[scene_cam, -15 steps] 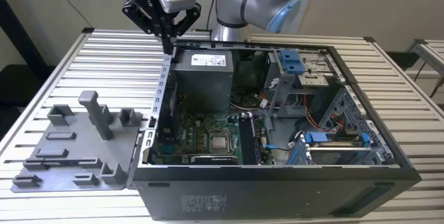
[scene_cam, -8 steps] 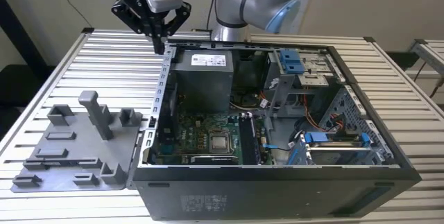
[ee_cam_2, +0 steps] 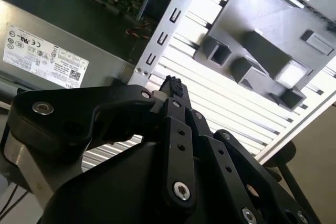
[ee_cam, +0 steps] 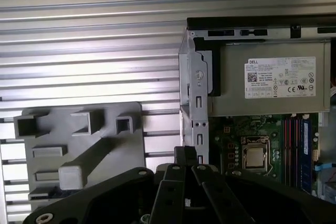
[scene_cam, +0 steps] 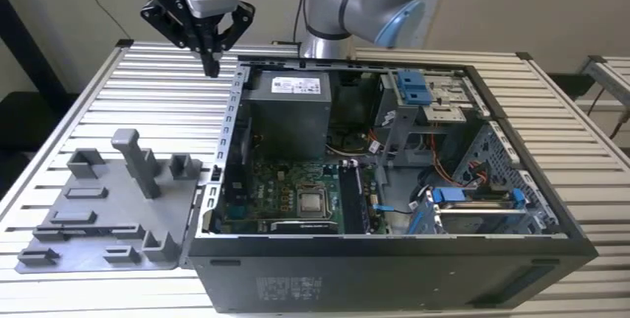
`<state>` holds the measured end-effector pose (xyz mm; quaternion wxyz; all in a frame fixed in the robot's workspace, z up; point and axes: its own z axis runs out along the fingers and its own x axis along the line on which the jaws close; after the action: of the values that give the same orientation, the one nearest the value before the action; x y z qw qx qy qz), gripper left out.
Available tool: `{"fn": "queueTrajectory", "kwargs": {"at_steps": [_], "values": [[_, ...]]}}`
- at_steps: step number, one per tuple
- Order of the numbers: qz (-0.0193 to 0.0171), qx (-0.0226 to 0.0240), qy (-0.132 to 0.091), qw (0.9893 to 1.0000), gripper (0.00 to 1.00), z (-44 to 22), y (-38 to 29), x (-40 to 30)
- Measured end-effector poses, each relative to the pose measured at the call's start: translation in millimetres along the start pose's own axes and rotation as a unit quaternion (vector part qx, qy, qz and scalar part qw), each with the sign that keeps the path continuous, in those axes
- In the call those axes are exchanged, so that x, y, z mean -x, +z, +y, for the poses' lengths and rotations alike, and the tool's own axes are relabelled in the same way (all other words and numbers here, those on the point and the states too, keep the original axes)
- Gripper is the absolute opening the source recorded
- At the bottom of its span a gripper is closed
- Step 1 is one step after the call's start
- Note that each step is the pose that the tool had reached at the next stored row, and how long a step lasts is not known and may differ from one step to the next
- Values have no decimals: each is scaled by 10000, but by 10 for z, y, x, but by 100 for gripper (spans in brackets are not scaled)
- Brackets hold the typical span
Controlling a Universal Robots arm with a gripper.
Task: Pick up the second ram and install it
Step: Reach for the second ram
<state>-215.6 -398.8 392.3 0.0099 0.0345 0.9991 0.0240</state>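
Observation:
A thin bluish ram stick [ee_cam: 306, 135] stands edge-on, seated among the black slot rails beside the processor [ee_cam: 254, 157] on the motherboard; I cannot tell whether it is the second ram. My gripper [scene_cam: 209, 67] hangs high above the slatted table at the exterior view's left, just outside the back corner of the open computer case [scene_cam: 394, 266]. Its black fingertips [ee_cam_2: 173, 85] are pressed together with nothing between them, so it is shut and empty. In the first wrist view the gripper [ee_cam: 185, 153] hovers over the case's side wall, between the grey holder plate [ee_cam: 79, 145] and the motherboard.
The grey holder plate [scene_cam: 99, 215] with its posts and sockets lies on the table at the exterior view's left of the case. Inside the case sit a grey power supply [scene_cam: 285, 104], bright-blue drive clips [scene_cam: 414, 85] and cables. The arm's base [scene_cam: 344, 15] stands behind the case.

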Motion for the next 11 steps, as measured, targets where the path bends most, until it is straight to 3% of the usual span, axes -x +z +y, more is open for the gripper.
{"fn": "queueTrajectory", "kwargs": {"at_steps": [11], "values": [[0, 0, -6, 10000, 11, -13, -2, -187]]}}
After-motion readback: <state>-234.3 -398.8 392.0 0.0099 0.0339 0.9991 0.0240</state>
